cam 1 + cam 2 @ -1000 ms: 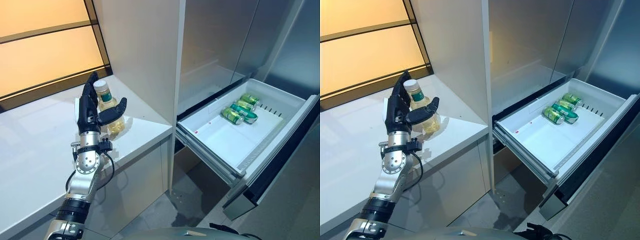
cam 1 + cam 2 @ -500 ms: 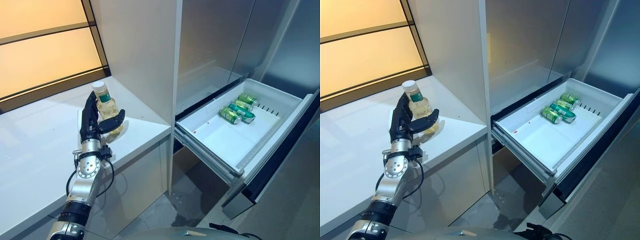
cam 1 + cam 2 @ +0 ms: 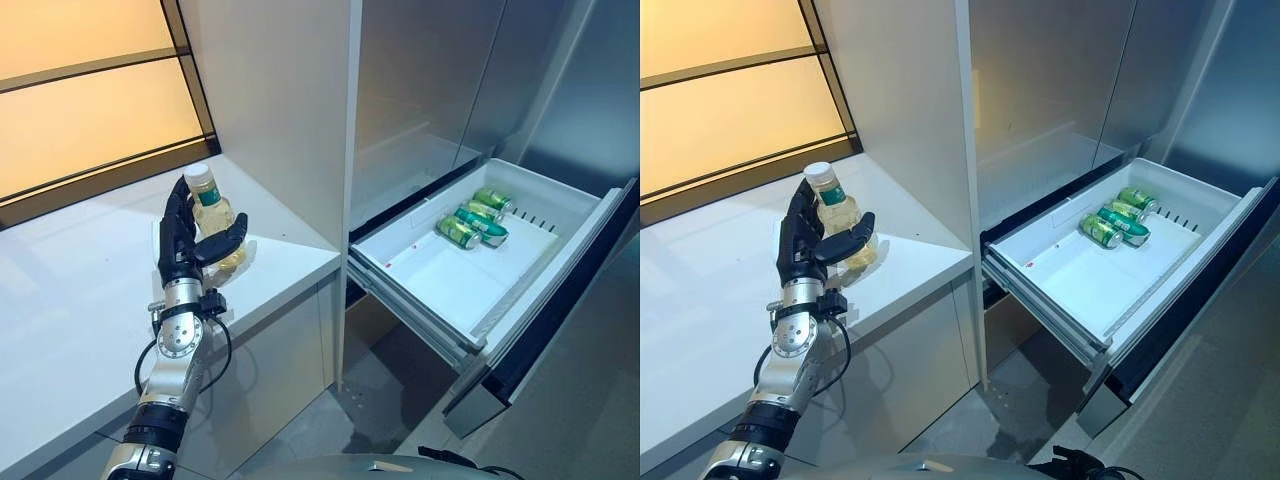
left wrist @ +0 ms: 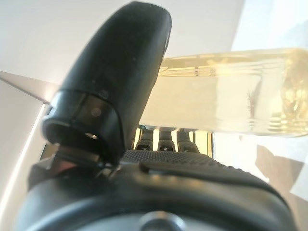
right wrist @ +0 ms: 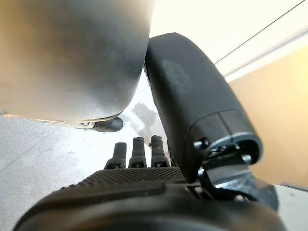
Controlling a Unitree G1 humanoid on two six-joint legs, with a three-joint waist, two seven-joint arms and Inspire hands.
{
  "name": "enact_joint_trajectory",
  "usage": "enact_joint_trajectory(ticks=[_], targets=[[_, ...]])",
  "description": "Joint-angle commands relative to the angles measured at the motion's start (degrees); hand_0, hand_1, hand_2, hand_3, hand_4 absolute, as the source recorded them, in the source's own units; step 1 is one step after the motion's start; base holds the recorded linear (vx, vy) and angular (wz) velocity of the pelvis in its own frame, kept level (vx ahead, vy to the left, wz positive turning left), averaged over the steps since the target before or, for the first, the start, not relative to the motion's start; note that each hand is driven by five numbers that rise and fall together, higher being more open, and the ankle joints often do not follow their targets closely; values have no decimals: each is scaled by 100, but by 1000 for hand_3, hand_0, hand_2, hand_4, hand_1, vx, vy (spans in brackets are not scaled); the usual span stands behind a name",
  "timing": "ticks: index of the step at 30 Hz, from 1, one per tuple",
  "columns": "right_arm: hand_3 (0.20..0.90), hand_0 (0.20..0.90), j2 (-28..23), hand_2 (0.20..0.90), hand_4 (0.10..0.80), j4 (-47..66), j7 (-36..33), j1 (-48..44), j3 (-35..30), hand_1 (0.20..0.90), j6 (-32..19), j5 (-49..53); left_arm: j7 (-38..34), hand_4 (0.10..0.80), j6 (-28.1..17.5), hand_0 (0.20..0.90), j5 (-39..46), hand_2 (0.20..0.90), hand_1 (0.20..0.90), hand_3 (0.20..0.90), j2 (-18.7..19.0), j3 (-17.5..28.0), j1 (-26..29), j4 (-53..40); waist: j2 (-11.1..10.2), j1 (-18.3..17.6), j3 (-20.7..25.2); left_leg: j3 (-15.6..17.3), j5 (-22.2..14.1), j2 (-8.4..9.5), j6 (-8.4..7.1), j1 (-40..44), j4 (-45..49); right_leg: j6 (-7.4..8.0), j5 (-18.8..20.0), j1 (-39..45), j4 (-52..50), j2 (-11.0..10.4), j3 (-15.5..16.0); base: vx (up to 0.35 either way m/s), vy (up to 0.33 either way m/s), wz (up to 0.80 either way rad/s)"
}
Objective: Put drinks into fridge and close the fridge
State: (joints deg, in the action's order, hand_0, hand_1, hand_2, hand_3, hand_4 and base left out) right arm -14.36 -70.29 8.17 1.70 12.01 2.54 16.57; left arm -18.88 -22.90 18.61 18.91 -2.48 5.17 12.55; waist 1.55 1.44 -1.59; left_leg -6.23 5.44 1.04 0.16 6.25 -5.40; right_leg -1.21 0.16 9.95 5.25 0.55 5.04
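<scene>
A clear bottle of yellow drink (image 3: 213, 215) with a pale cap stands on the white counter (image 3: 70, 290). My left hand (image 3: 180, 245) is at it. The fingers point forward, about level, along its left side and the thumb (image 4: 120, 72) reaches across its front. The bottle (image 4: 231, 91) lies in the gap between them. The fridge's white drawer (image 3: 440, 290) is pulled out to the right, with green cans (image 3: 470, 222) lying at its back end. My right hand (image 5: 144, 183) hangs low over the floor, fingers relaxed, holding nothing.
A tall white cabinet panel (image 3: 280, 100) rises right behind the bottle, between the counter and the fridge. Steel fridge doors (image 3: 430, 80) stand shut above the drawer. The drawer's front (image 3: 560, 320) juts out over the grey floor (image 3: 370, 400).
My left hand has sunk lower beside the bottle, so its fingertips are now below the cap. The bottle still stands on the counter. The view has shifted slightly.
</scene>
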Motion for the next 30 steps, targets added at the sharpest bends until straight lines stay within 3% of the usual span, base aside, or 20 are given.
enact_joint_trajectory(ticks=[1, 12, 13, 14, 15, 16, 30], targets=[[900, 900, 236, 900, 800, -195, 112, -232, 19, 900, -120, -113, -85, 800, -749, 900, 31, 900, 900, 900, 159, 379, 562, -495, -149, 27, 179, 380, -631, 214, 221, 228, 40, 154, 60, -66, -86, -99, -96, 0, 0, 0], [900, 900, 232, 900, 800, -237, 147, -240, 16, 900, -159, -118, -74, 800, -720, 900, 32, 900, 900, 900, 238, 344, 596, -388, -156, 21, 208, 388, -609, 212, 218, 190, 40, 160, 79, -107, -91, -92, -117, 0, 0, 0], [900, 900, 240, 900, 800, -230, 133, -242, 18, 900, -149, -120, -78, 762, -707, 867, 34, 867, 867, 862, 238, 337, 602, -406, -152, 18, 210, 390, -606, 214, 219, 184, 40, 160, 82, -116, -93, -92, -125, 0, 0, 0], [900, 900, 238, 900, 800, -239, 135, -244, 13, 900, -155, -123, -70, 358, -719, 521, 40, 521, 521, 458, 239, 340, 602, -412, -151, 18, 210, 387, -607, 215, 220, 183, 40, 160, 82, -118, -94, -92, -127, 0, 0, 0], [900, 900, 237, 900, 800, -245, 137, -246, 9, 900, -157, -124, -65, 276, -723, 451, 42, 451, 451, 376, 240, 342, 602, -415, -151, 19, 209, 386, -608, 215, 221, 183, 40, 160, 81, -118, -94, -92, -127, 0, 0, 0], [900, 900, 232, 900, 800, -248, 144, -242, 8, 900, -160, -127, -54, 100, -742, 300, 42, 300, 300, 200, 244, 347, 598, -420, -152, 17, 211, 393, -607, 214, 221, 181, 40, 161, 79, -118, -94, -92, -131, 0, 0, 0], [900, 900, 246, 900, 800, -293, 145, -255, 23, 900, -199, -95, 19, 100, -831, 300, 5, 300, 300, 200, 275, 312, 637, -559, -148, 12, 215, 374, -616, 226, 233, 189, 40, 157, 80, -124, -105, -86, -156, 0, 0, 0]])
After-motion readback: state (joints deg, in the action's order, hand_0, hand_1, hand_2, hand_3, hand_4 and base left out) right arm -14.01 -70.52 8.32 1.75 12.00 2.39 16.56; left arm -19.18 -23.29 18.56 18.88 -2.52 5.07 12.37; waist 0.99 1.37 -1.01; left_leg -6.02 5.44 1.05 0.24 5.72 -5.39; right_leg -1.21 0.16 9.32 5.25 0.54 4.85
